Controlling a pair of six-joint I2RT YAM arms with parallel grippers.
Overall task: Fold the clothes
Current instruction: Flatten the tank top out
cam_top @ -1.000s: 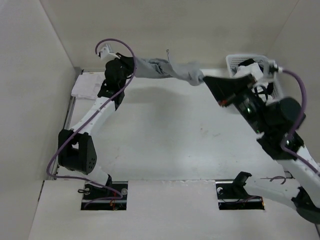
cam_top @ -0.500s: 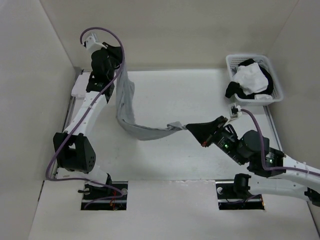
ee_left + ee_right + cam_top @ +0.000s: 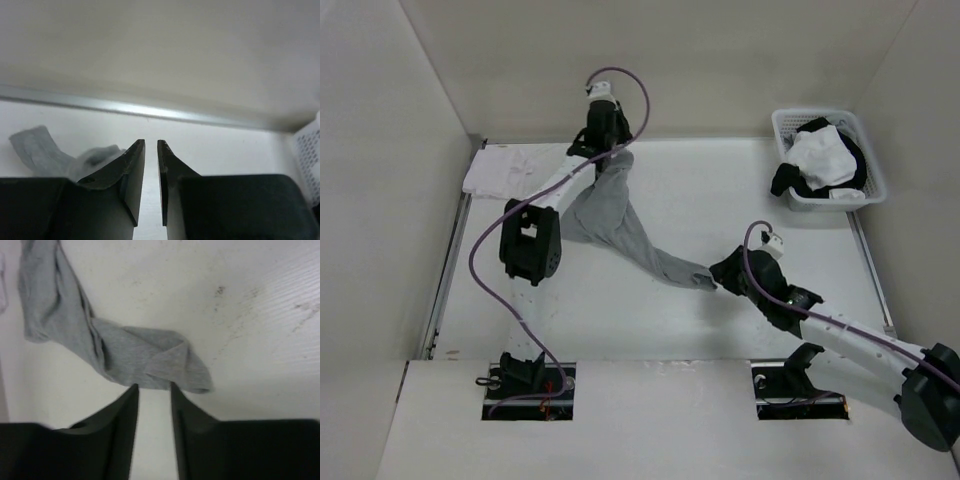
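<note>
The grey clothes (image 3: 625,225) lie on the white table as a long crumpled strip running from back centre to front right. My left gripper (image 3: 613,150) sits at the strip's far end. In the left wrist view the left gripper (image 3: 151,142) is open by a narrow gap with nothing between the fingers, and a bunch of the clothes (image 3: 37,147) lies to its left. My right gripper (image 3: 720,275) is at the strip's near end. In the right wrist view the right gripper (image 3: 152,386) is open, and the edge of the clothes (image 3: 150,360) lies just past its tips, outside the jaws.
A white basket (image 3: 780,125) holding white and black garments (image 3: 820,155) stands at the back right; its mesh wall (image 3: 310,150) shows in the left wrist view. A small white folded cloth (image 3: 505,170) lies at the back left. Walls close in the table on three sides.
The clothes were held stretched between both shut grippers up at the back. Both arms brought them down onto the table, and both grippers have opened and let go.
</note>
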